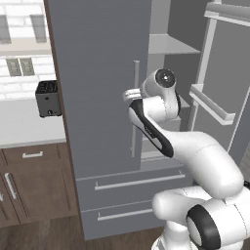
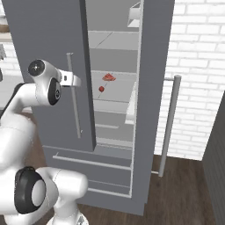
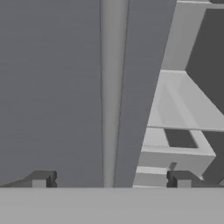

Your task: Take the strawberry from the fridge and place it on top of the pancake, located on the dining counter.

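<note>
In front of the left door handle (image 3: 113,96) of the fridge (image 1: 97,88), the claw (image 3: 111,179) is spread wide, apparently moving past that shut door; the strawberry (image 2: 101,88) sits beyond it, right, on a shelf (image 2: 115,92).

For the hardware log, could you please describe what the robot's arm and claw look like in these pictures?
The arm is glossy white, built of rounded, bulbous segments with dark grey to black joint rings and a black band along one link. A round dark cap with a lighter centre closes the wrist joint. The claw ends in two small, blocky dark grey fingertips. No cables or lettering are visible.
</note>
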Tool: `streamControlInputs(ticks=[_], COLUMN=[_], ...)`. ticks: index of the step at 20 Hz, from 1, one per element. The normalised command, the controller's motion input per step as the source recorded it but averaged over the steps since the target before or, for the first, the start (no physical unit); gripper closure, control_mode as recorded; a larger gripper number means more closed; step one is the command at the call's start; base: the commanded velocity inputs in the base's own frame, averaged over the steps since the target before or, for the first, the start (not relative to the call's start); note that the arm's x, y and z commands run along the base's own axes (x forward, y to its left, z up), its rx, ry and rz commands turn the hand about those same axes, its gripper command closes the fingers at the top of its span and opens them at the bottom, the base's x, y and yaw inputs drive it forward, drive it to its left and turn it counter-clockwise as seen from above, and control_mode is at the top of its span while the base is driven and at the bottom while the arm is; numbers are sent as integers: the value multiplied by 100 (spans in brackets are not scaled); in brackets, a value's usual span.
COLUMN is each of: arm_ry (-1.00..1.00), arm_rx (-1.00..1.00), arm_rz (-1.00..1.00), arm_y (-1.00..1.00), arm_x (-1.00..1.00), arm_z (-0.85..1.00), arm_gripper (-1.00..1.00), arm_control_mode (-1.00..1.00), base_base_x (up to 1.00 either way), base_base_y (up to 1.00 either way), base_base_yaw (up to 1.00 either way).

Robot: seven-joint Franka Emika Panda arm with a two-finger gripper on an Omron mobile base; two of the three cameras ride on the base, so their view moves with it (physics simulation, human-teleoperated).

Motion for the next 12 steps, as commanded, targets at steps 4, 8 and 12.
streamControlInputs(ticks=[4, 8, 12], arm_ry=[0, 0, -1], arm_rx=[0, 0, 0], arm_rz=[-2, 0, 0], arm_y=[19, 14, 0], arm_x=[36, 26, 24], arm_z=[-4, -7, -15], arm_gripper=[-100, -100, -100], arm_control_mode=[-100, -100, -100], base_base_x=[0, 0, 0], base_base_y=[0, 0, 0], base_base_yaw=[0, 0, 0])
